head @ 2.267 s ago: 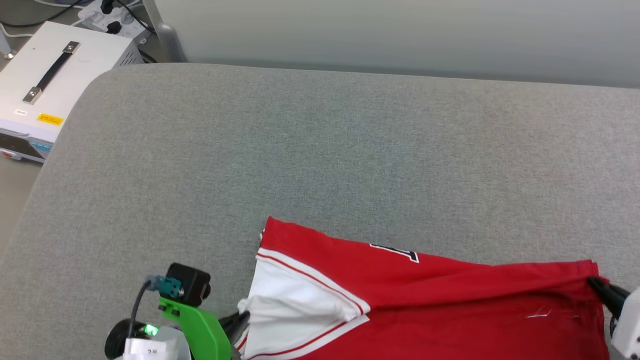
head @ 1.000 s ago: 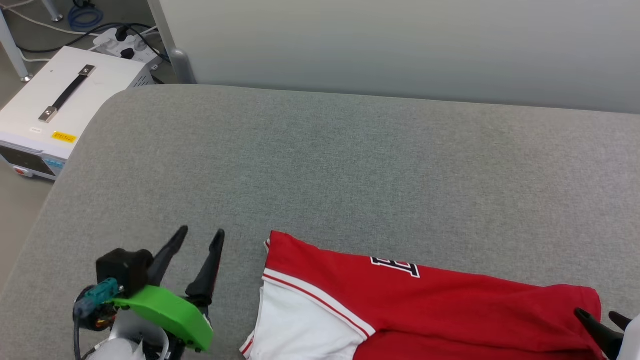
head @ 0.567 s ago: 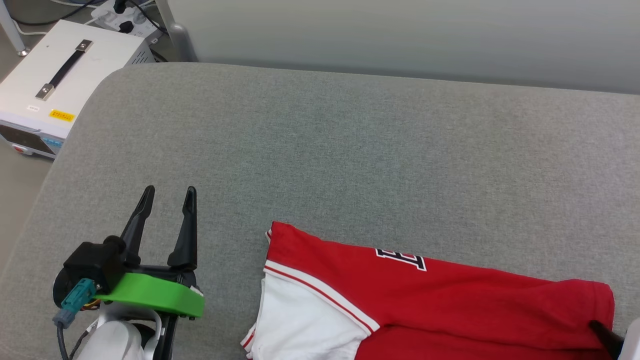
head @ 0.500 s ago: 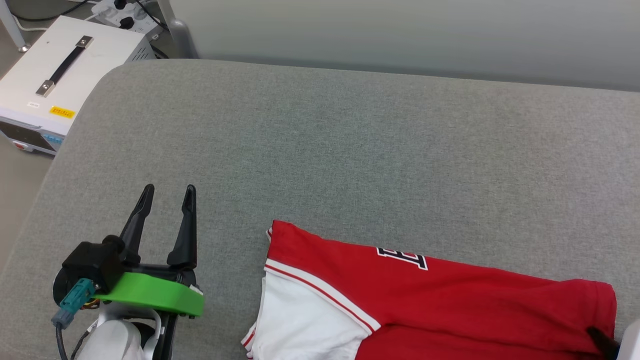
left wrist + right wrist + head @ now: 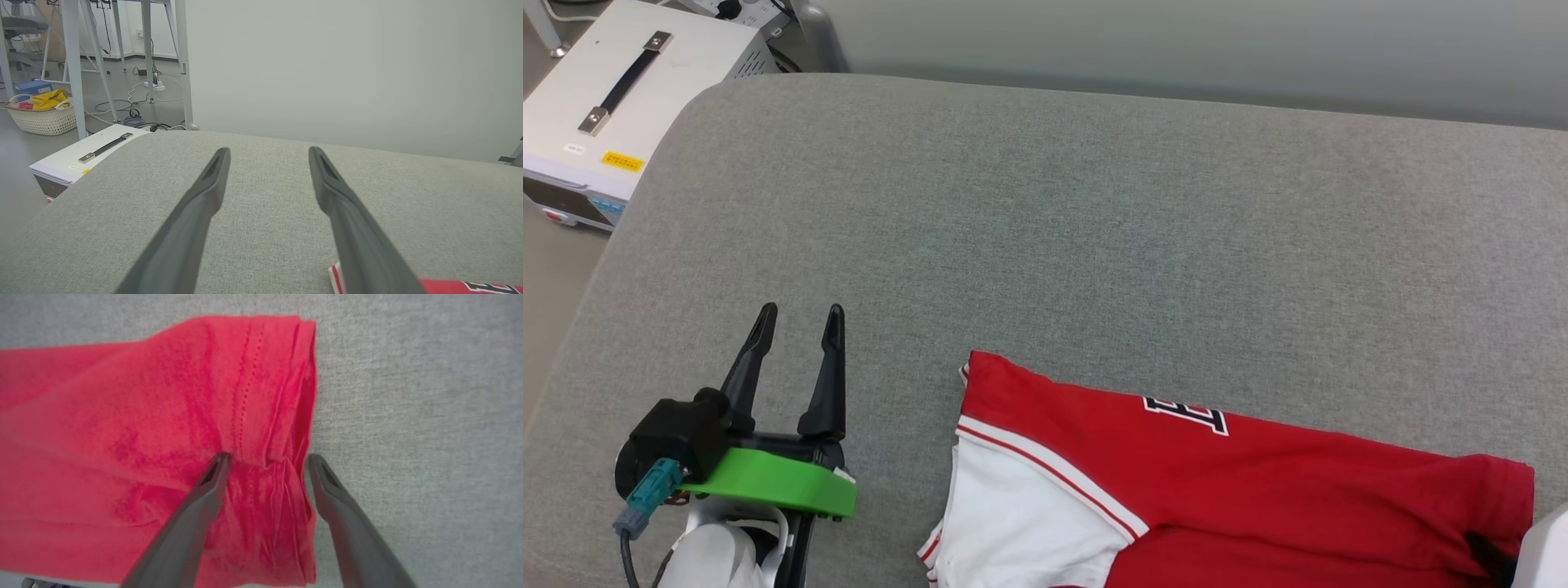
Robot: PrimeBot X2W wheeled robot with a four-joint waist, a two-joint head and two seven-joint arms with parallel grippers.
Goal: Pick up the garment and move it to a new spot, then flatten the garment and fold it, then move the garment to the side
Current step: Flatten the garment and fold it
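Grey pad (image 5: 1045, 204) w/ red garment (image 5: 1258, 490), blk lettering (image 5: 1186, 415) unreadable.

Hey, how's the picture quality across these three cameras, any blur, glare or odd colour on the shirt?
Head view: sharp, evenly lit, no glare, shirt deep red. Left wrist view: the left hand looks soft near the bottom edge. Right wrist view: shirt blurred and washed to pinkish red.
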